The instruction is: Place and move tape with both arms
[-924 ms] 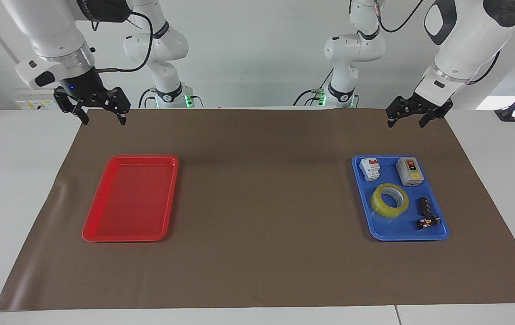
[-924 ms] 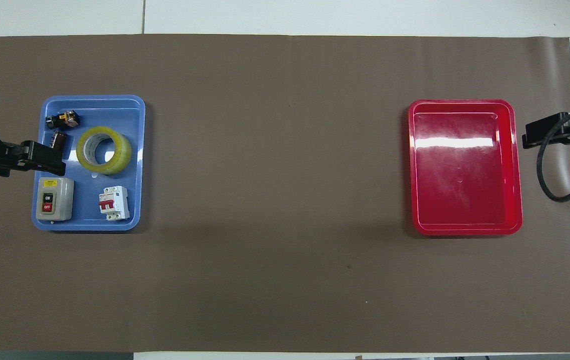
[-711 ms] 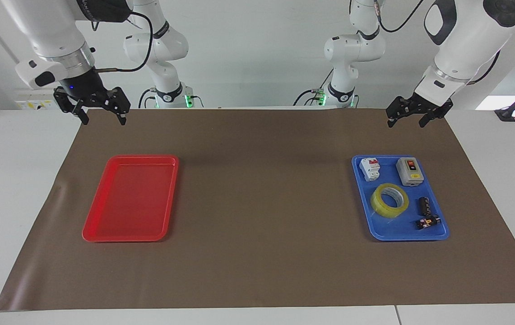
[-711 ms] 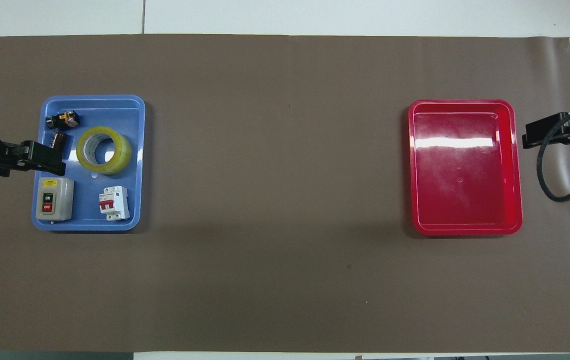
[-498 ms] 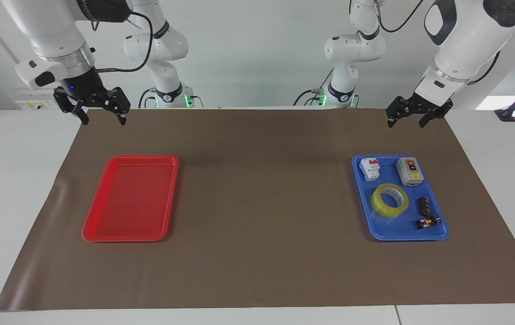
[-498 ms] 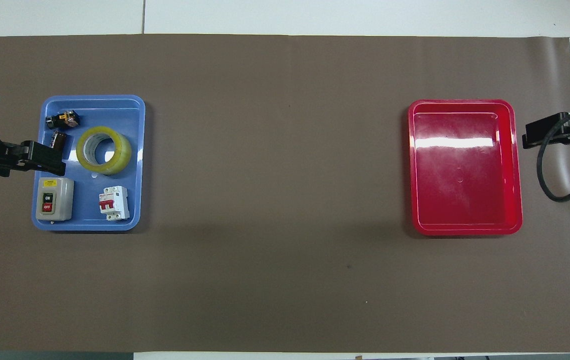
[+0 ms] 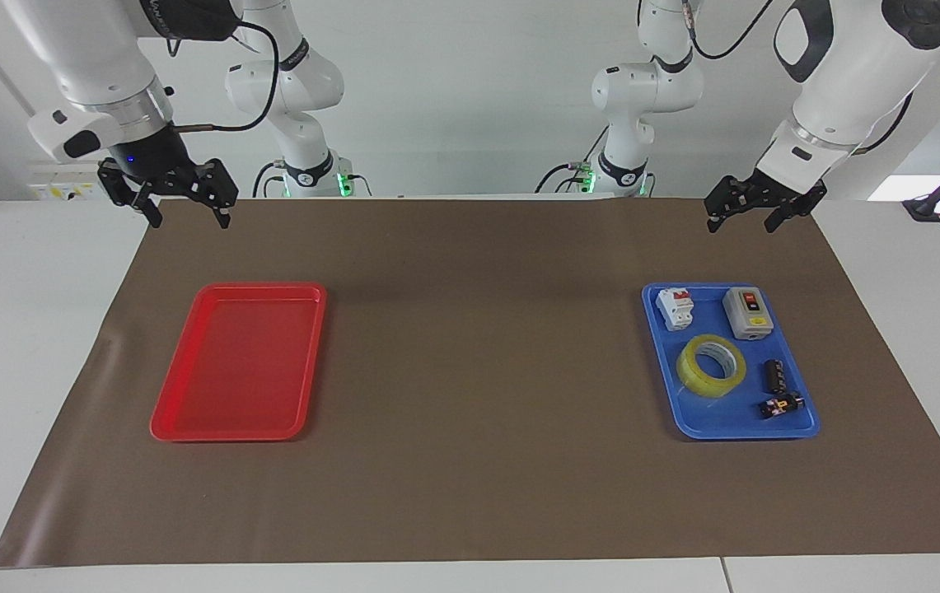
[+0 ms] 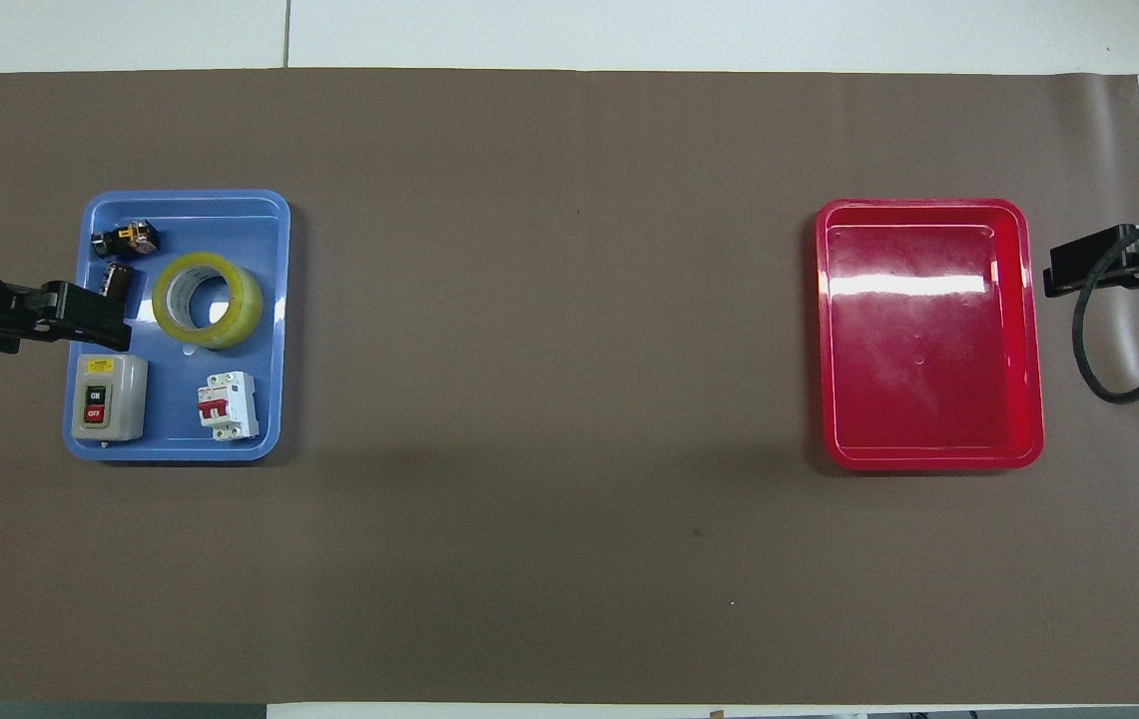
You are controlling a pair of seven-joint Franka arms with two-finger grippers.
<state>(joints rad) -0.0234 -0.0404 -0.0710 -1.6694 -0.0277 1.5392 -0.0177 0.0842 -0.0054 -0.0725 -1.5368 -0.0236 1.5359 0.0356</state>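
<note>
Two trays lay on the brown mat: one red tray at the left of the facing view, with nothing in it, and one blue tray at the right of that view. The blue tray held five things. One roll of tape lay flat near its middle. One white circuit breaker with red levers and one grey switch box with ON and OFF buttons sat along the tray's upper edge in the facing view. Two small dark parts sat at the tray's lower right there: a black cylinder-like piece and a black piece with yellow marking.

The tape was a single translucent yellow ring with a pale white-grey core, its hole facing up; in the overhead view it appeared in the left part of the frame, between the dark parts above it and the breaker below it.

Two large white arms showed. The left gripper hung in the air at the upper right of the facing view, over the mat's edge above the blue tray, its jaws spread wide and holding nothing. The right gripper hung at the upper left of that view, over the mat's corner above the red tray, likewise spread wide and empty. Two smaller white arms with green lights stood at the top middle of the frame.
</note>
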